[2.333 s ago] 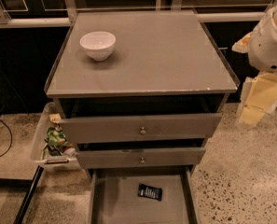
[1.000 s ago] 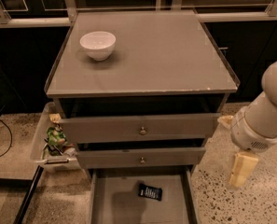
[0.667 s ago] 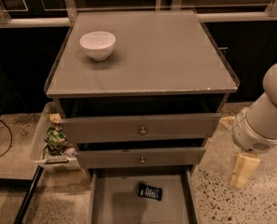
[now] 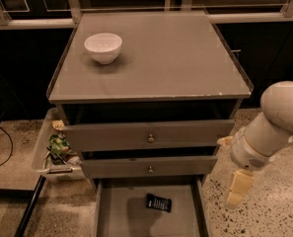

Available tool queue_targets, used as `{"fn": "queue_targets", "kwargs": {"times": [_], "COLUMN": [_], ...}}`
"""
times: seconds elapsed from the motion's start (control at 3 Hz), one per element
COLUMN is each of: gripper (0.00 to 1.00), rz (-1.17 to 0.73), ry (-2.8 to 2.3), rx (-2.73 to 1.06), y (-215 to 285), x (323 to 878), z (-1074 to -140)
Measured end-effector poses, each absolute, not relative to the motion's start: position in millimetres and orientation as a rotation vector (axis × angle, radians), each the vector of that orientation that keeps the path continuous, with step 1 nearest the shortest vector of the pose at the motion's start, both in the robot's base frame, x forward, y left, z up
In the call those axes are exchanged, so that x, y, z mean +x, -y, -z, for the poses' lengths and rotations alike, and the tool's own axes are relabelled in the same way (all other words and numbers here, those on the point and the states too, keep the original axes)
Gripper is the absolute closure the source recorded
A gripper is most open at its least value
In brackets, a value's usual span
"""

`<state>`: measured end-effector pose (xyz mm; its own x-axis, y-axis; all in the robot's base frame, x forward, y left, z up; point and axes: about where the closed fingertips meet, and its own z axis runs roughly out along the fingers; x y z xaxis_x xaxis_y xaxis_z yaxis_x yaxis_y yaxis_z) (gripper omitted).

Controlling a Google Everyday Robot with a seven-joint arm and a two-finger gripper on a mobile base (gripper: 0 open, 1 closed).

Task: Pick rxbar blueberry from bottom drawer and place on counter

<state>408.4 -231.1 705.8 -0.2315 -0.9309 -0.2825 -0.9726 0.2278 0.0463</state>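
Observation:
The rxbar blueberry [image 4: 159, 202], a small dark wrapper with white lettering, lies flat on the grey floor of the pulled-out bottom drawer [image 4: 116, 216]. The counter [image 4: 161, 63] is the flat grey cabinet top above it. My gripper [image 4: 237, 189] hangs at the right of the cabinet, level with the lower drawers. It is to the right of the bar, outside the drawer and apart from it. My white arm [image 4: 276, 120] reaches in from the right edge.
A white bowl [image 4: 103, 47] stands on the counter's back left. Two upper grey drawers with brass knobs [image 4: 150, 138] sit slightly open above the bottom drawer. A clear bin with snack packets [image 4: 57, 149] sits left of the cabinet. Speckled floor lies on both sides.
My arm and gripper have come down from beside the counter's right edge to the level of the lower drawers. In the last second they have moved closer to the drawer. The bar has not moved.

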Motion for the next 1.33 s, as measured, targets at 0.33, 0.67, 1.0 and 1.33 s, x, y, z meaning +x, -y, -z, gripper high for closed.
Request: {"fn": "queue_targets", "kwargs": {"times": [0.33, 0.67, 1.0, 1.33], "gripper": [0.00, 0.00, 0.00, 0.00], "rz": [-0.493, -0.507, -0.511, -0.548], "ry": [-2.260, -2.172, -2.087, -2.070], "rx": [-1.776, -1.752, -1.715, -1.669], "y": [213, 200, 194, 192], "x": [413, 421, 424, 427], "z": [-652, -603, -559, -529]}}
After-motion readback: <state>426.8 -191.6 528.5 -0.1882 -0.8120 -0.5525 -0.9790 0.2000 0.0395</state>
